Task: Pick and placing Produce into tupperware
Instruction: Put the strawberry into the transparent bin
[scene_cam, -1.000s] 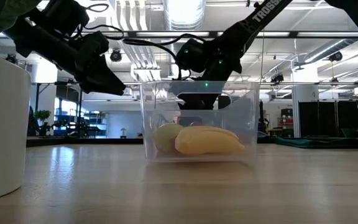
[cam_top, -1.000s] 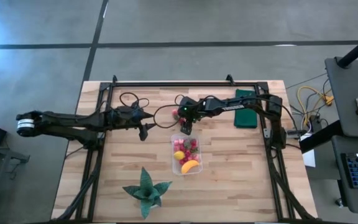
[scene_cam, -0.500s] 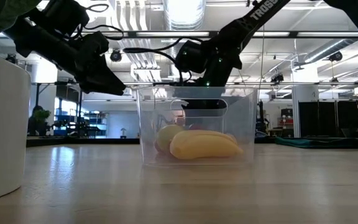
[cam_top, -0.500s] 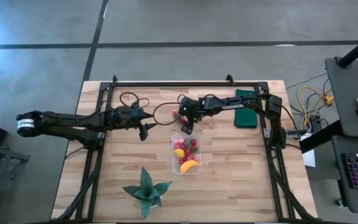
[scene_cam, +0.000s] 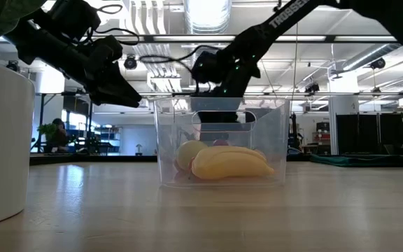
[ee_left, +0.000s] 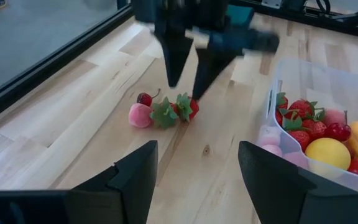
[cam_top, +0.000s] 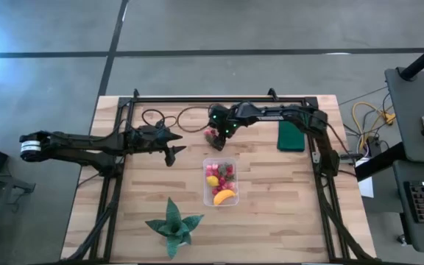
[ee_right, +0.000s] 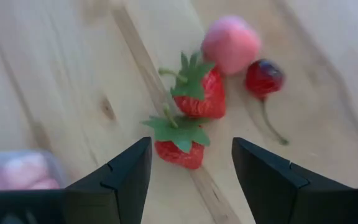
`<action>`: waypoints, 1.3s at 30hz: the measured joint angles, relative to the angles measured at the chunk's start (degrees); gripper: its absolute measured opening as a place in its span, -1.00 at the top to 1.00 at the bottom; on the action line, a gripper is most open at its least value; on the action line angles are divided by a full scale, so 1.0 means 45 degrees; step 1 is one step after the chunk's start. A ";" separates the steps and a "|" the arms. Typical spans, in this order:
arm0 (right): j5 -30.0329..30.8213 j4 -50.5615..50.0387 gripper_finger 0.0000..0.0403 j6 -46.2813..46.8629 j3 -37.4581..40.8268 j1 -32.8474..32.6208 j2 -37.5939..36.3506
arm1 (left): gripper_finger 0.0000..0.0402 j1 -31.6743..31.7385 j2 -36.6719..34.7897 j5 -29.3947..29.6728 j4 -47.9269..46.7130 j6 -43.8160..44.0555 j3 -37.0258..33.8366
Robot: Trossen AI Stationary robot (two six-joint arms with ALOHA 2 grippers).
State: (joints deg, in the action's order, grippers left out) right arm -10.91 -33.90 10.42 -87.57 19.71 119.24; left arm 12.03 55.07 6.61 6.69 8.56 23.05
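The clear tupperware stands near the table's middle and holds a banana, a lemon and several red and pink berries. It also shows in the low view and the left wrist view. Two strawberries, a pink fruit and a cherry lie loose on the wood, on the far side of the tupperware. My right gripper is open, pointing down just above the strawberries. My left gripper is open and empty, left of the tupperware.
A green spiky plant stands near the front edge. A dark green flat rectangle lies at the far right. Cables loop at the far left. A white object fills the low view's left side.
My right gripper has barely moved, rising and turning a little above the loose strawberries. It stays open. My left arm has kept still.
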 joint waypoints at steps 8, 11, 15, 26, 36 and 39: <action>0.0098 -0.1834 -0.07 -0.1527 -0.2268 -0.0372 0.1933 | -0.04 0.0000 0.0005 0.0001 -0.0043 0.0024 0.0000; 0.0461 -0.2436 -0.07 -0.1705 -0.3120 -0.0381 0.2330 | -0.04 0.0000 0.0005 0.0002 -0.0062 0.0029 0.0000; 0.0572 -0.2993 -0.07 -0.1846 -0.4058 -0.0371 0.2775 | -0.04 0.0000 0.0005 0.0005 -0.0073 0.0029 0.0000; 0.0781 -0.4517 -0.07 -0.2760 -0.4730 -0.0410 0.3225 | -0.04 0.0004 0.0000 0.0009 -0.0319 0.0024 0.0000; 0.1252 -0.4569 -0.03 -0.2881 -0.4652 -0.0410 0.3225 | -0.04 0.0005 0.0000 0.0005 -0.0382 0.0024 0.0000; 0.1258 -0.4590 0.07 -0.2901 -0.4652 -0.0402 0.3225 | -0.04 0.0005 0.0000 0.0005 -0.0382 0.0028 0.0000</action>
State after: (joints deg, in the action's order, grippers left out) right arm -5.25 -54.55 -2.63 -108.51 17.90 133.75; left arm 12.05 55.07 6.63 4.97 8.68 23.05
